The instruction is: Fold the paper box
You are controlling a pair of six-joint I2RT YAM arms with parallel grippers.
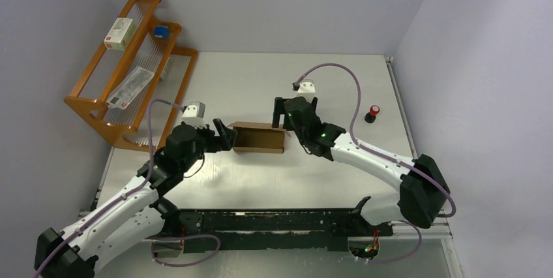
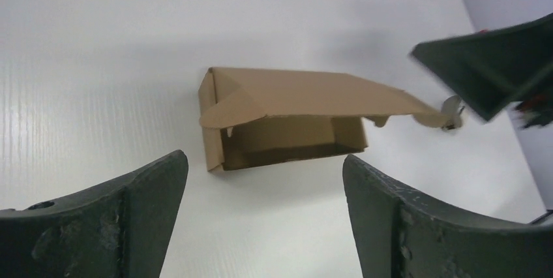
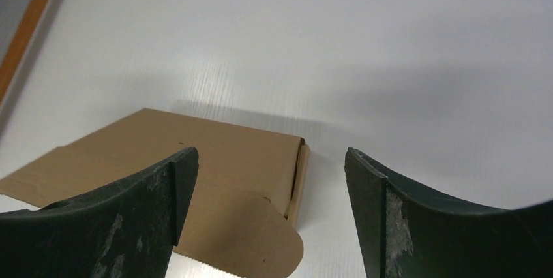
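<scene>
The paper box (image 1: pixel 259 138) is brown cardboard and lies on the white table between my two arms. In the left wrist view the paper box (image 2: pixel 287 115) stands with its open side towards the camera, its lid half raised and a rounded tab hanging at each end. My left gripper (image 1: pixel 225 136) is just left of it, open, with nothing between its fingers (image 2: pixel 150 206). My right gripper (image 1: pixel 287 111) hovers over the box's right end, also open. From the right wrist, the lid and a rounded flap of the box (image 3: pixel 228 160) lie below my right gripper (image 3: pixel 270 151), which does not touch them.
A wooden rack (image 1: pixel 130 76) stands at the back left and holds a small white box (image 1: pixel 120 33), a blue item (image 1: pixel 160 30) and a flat packet (image 1: pixel 130 87). A red button (image 1: pixel 373 113) sits at the right. A black rail (image 1: pixel 274 226) runs along the near edge.
</scene>
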